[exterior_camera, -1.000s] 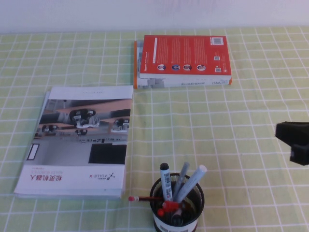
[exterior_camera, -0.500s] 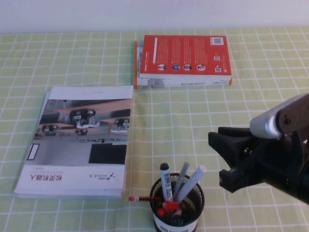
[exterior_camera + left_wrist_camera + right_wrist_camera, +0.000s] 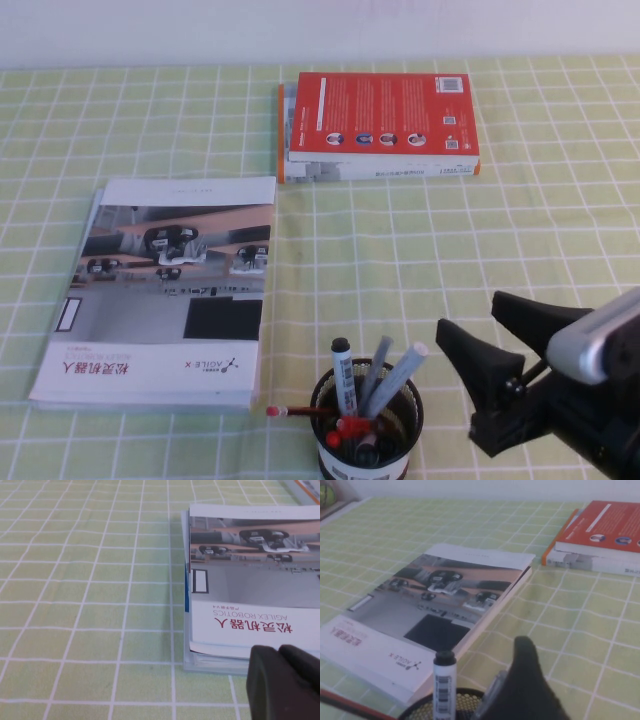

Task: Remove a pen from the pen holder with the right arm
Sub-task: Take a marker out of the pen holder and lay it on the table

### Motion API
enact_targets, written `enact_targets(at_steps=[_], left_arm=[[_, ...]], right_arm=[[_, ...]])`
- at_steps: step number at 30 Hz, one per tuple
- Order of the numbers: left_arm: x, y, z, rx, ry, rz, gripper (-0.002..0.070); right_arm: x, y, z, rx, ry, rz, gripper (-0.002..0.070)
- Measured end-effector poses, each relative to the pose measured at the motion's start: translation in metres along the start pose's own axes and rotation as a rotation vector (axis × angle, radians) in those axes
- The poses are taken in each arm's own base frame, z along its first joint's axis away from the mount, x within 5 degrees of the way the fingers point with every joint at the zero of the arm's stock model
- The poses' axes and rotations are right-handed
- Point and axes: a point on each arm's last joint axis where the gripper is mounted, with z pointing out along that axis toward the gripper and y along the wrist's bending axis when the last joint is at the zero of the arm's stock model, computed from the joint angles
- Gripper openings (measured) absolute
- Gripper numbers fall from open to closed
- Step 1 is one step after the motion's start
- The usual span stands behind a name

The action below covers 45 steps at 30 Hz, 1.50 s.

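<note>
Gaping right end effector [image 3: 468, 313] by pen holder [image 3: 413, 415], left end effector [image 3: 282, 680] near booklet [image 3: 250, 580], unclear

The high camera looked down from 6 o'clock over the table [image 3: 500, 250]. The left wrist camera sat low beside the magazine [image 3: 250, 580]; the right, seemingly above the holder [image 3: 422, 707], faced 11 o'clock. All shared the magazine.

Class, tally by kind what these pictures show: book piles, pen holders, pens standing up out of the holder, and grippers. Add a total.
Book piles: 2 (red-covered pile, AgileX pile)
Pen holder: 1
Pens standing up: 3 (black-capped marker, grey pen, light-capped pen)
Grippers: 2 (left gripper near the AgileX pile's corner; right gripper, open, beside the pen holder)
Total: 8
</note>
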Motion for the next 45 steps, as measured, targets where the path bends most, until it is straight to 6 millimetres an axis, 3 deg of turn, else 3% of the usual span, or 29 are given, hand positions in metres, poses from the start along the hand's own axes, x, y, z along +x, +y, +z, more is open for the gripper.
enact_targets(at_steps=[5,12,18,33,45], left_arm=[[0.0,0.0,0.0,0.0,0.0,0.0,-0.0005],[0.0,0.0,0.0,0.0,0.0,0.0,-0.0005],[0.0,0.0,0.0,0.0,0.0,0.0,-0.0005],[0.0,0.0,0.0,0.0,0.0,0.0,-0.0005],[0.0,0.0,0.0,0.0,0.0,0.0,-0.0005]], right_arm=[[0.015,0.003,0.015,-0.004,0.026,-0.046,0.0426],[0.028,0.007,0.035,-0.031,-0.079,-0.048,0.0426],[0.026,0.006,0.037,-0.024,-0.132,-0.041,0.0426],[0.044,0.011,0.045,-0.085,-0.059,-0.042,0.0425],[0.043,0.011,0.045,-0.083,-0.063,-0.039,0.0256]])
